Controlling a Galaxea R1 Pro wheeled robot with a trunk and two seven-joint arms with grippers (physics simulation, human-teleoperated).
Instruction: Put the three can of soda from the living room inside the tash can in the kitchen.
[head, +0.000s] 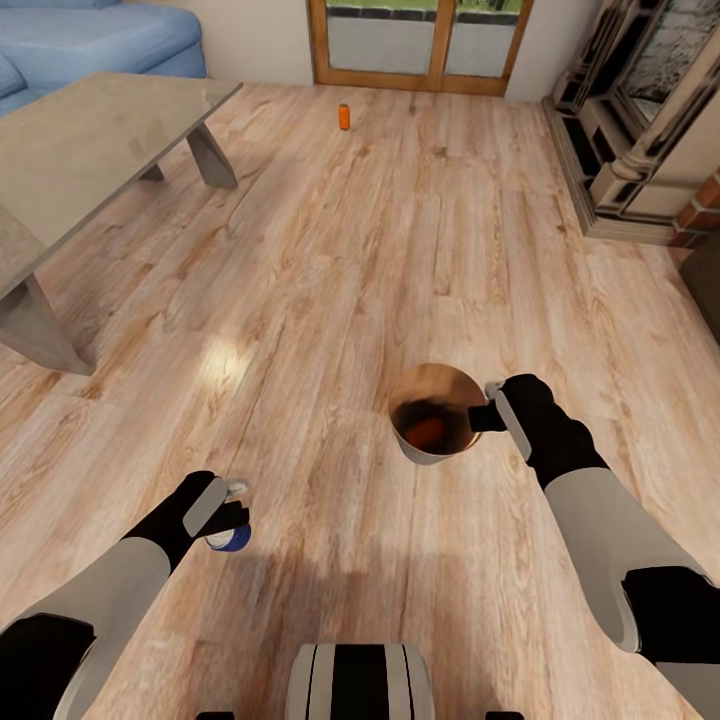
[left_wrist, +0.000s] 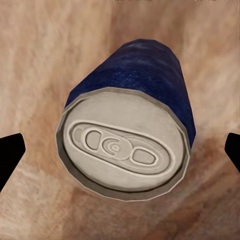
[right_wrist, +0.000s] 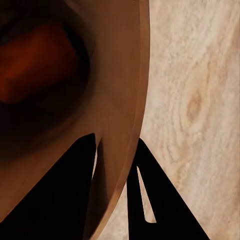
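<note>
A dark blue soda can (left_wrist: 125, 135) with a pale top sits on the plank floor between the fingertips (left_wrist: 11, 152) of my left gripper (head: 225, 515). The fingers stand wide apart, open and clear of the can's sides. My right gripper (head: 490, 408) is shut on the rim of the trash can (head: 440, 455), one finger inside and one outside its wall (right_wrist: 120, 75). An orange soda can (head: 428, 432) lies inside the bin and shows dimly as an orange shape (right_wrist: 35, 60) in the right wrist view. Another orange can (head: 344, 117) stands far off on the floor near the glass doors.
The glass-topped low table (head: 90, 150) and the blue sofa (head: 90, 40) are at the left. The fireplace (head: 640, 120) lines the right side, and wood-framed glass doors (head: 420, 45) are straight ahead. Open plank floor lies between me and the far can.
</note>
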